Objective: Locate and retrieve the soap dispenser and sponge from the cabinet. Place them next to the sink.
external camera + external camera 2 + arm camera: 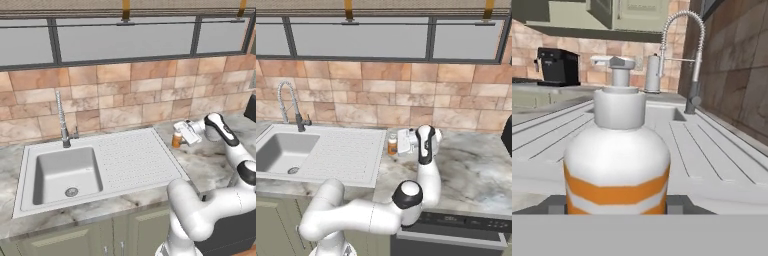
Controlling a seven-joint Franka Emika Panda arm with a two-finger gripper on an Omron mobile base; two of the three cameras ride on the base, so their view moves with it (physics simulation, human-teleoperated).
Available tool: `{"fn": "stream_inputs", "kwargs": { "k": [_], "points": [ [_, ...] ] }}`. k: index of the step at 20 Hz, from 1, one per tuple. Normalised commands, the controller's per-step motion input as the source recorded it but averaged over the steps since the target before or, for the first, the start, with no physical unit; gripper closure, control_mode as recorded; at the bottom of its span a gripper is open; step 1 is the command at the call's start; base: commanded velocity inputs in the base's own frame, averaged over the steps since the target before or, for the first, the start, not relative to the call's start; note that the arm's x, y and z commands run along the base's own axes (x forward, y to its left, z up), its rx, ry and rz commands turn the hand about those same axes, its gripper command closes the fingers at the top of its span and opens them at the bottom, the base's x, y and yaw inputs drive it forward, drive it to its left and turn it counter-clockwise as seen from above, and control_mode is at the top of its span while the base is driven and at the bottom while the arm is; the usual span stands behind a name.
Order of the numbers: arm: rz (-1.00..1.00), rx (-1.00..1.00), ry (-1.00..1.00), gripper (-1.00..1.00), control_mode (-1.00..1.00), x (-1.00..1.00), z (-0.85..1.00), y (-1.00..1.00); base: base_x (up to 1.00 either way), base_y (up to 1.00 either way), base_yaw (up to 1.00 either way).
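The soap dispenser [176, 139] [392, 145] [617, 165], an orange bottle with a pale band and white pump, stands upright at the counter just right of the sink's [30, 150] [356, 170] ribbed drainboard [712, 165]. My gripper [178, 137] [394, 145] [617, 206] reaches in level from the right and is shut on the bottle's lower body, one dark fingertip on each side. Whether the base rests on the marble I cannot tell. The sponge is out of view. Sage-green wall cabinet fronts [637, 15] show far off in the hand view.
The chrome spring-coil faucet [61, 117] [287, 100] [684, 45] rises behind the basin. A black coffee machine [558, 65] and a steel canister [653, 74] stand beyond the sink. The tiled wall lies close behind the bottle. Marble counter [471, 165] stretches right.
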Motion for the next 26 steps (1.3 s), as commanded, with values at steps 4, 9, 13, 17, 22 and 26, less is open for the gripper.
{"fn": "stream_inputs", "kwargs": {
  "k": [4,9,13,17,22,26],
  "points": [
    [0.00,-0.14,-0.10,1.00,-1.00,0.00,-0.34,0.00,0.00,0.00,0.00],
    [0.00,-0.06,-0.13,1.00,-1.00,0.00,-0.22,0.01,0.00,0.00,0.00],
    [0.00,0.01,-0.04,1.00,-1.00,0.00,-0.22,-0.01,0.00,0.00,0.00],
    [0.00,0.05,-0.01,1.00,-1.00,0.01,-0.30,-0.04,0.00,0.00,0.00],
    [0.00,0.03,-0.01,-1.00,-1.00,0.04,-0.22,0.00,0.00,0.00,0.00],
    [0.01,0.00,-0.03,-1.00,-1.00,0.06,-0.06,-0.01,0.00,0.00,0.00]
  ]
}}
